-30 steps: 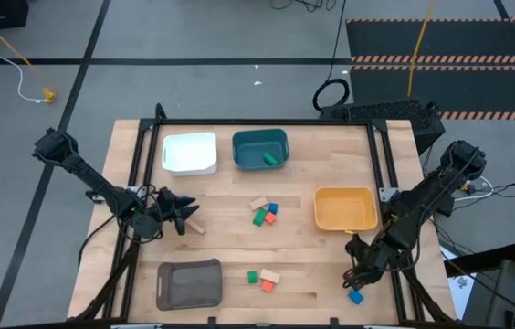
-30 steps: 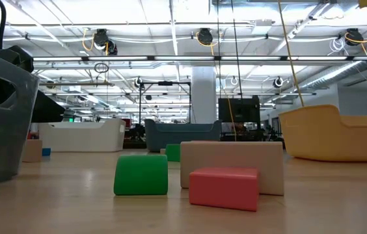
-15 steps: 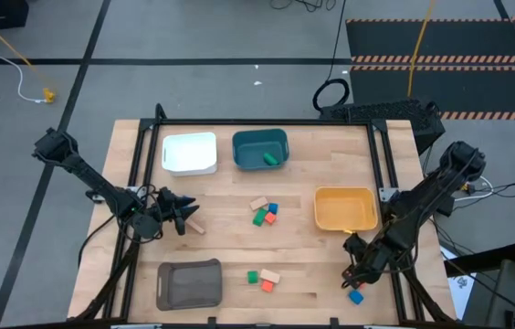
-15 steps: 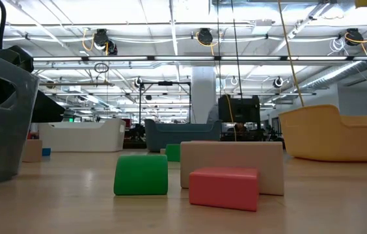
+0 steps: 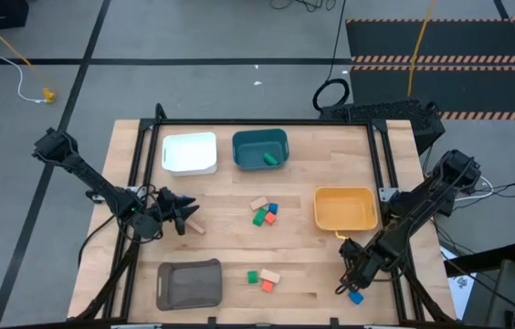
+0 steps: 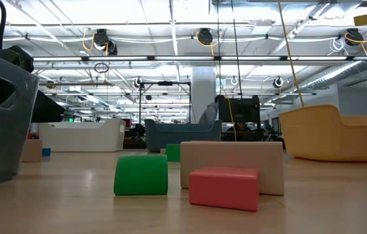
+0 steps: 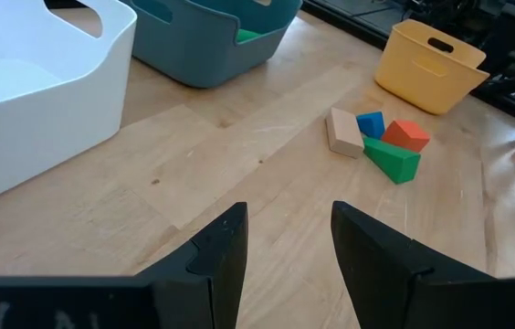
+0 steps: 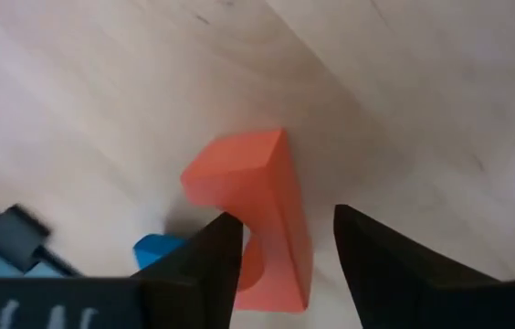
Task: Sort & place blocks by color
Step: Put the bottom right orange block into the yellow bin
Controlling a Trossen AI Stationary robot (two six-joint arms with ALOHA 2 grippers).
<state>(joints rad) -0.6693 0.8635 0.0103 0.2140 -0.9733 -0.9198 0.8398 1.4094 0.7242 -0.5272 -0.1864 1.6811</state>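
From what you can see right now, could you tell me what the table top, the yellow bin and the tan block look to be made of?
The table top looks like pale wood, matt: joined planks with grain lines. The yellow bin seems moulded plastic, smooth with a slight sheen, with a cut-out handle. The tan block appears unpainted wood, though its grain is too faint to confirm.

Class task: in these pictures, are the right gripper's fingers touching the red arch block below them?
Cannot tell. In the right wrist view the right gripper is open astride the red arch block, but whether the fingertips touch it is unclear.
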